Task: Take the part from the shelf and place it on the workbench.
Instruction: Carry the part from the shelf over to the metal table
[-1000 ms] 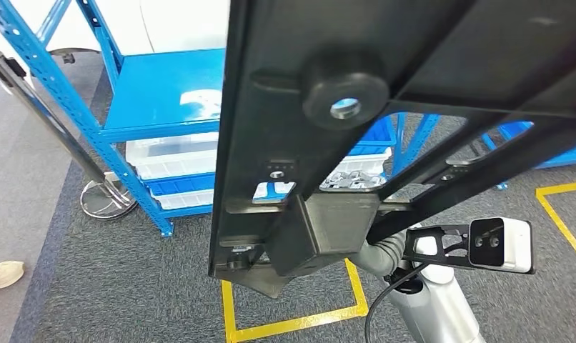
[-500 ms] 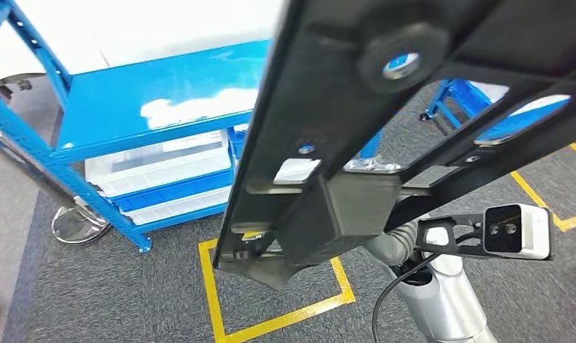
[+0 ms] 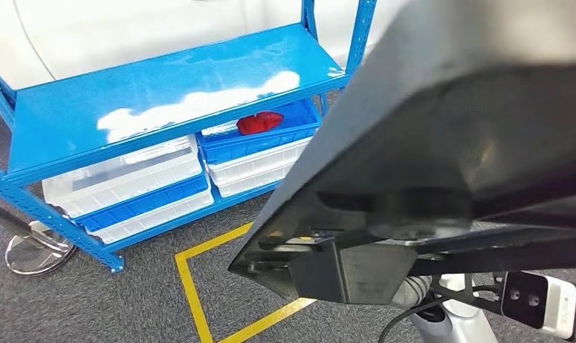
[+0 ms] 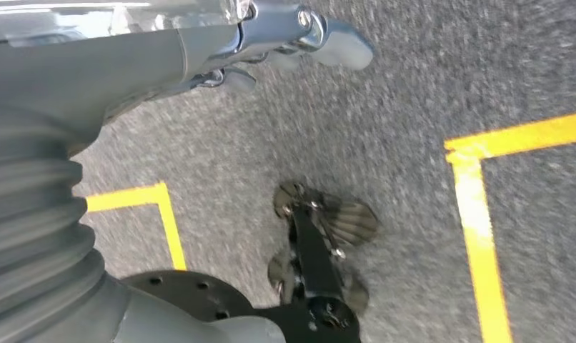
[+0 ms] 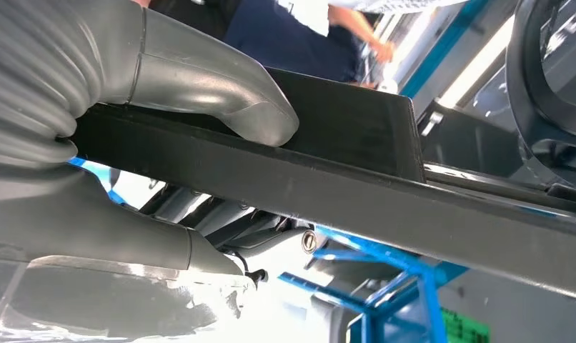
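A large black frame-like part (image 3: 442, 164) is held up close to the head camera and covers the right half of the head view; its underside with a boxy block (image 3: 349, 268) faces me. In the right wrist view my right hand (image 5: 164, 71) grips the part's flat bar (image 5: 356, 186), with the thumb (image 5: 231, 103) pressed over its edge. My silver right arm (image 3: 449, 321) rises from below, behind the part. My left hand (image 4: 299, 43) hangs over the carpet, fingers apart and holding nothing.
A blue shelf (image 3: 164, 93) stands ahead on the left, with clear bins (image 3: 128, 171) below and a red item (image 3: 260, 122) in a blue bin. Yellow tape (image 3: 189, 286) marks the grey carpet. A post's round base (image 3: 31, 250) sits at far left. A person (image 5: 299, 36) stands beyond the part.
The whole view has swung, so the blue shelf now lies more centred and fully seen. The black part has risen closer to the camera and shows its solid face.
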